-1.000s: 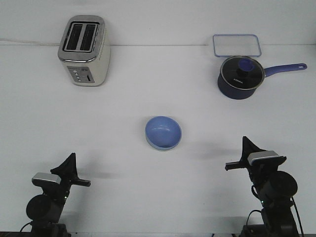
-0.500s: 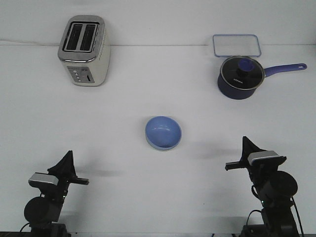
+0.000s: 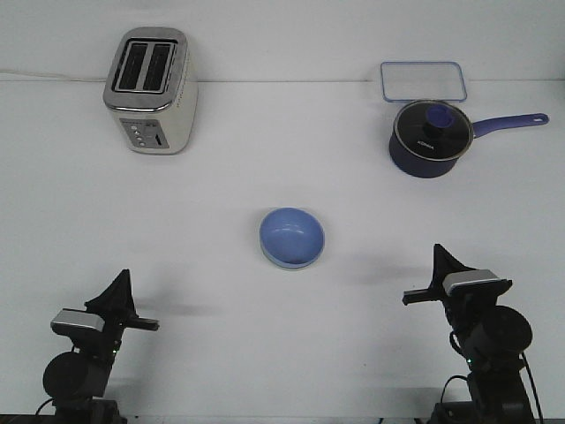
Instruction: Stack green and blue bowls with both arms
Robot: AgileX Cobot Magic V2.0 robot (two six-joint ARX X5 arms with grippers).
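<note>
White worktop point(image 3: 221, 353): left arm point(image 3: 88, 340) has settled at 7 o'clock; blue bowl point(image 3: 291, 236) sits nested on green, stacked. Finger gaps: both shut.

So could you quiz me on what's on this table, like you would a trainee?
1. True or false: the blue bowl sits nested in a paler bowl.
2. Which stands far left: A) toaster B) saucepan C) clear container?
3. Fill in: the saucepan's lid is ___ the pan.

Key: 1 true, a pale rim shows beneath it; 2 A; 3 on.
</note>
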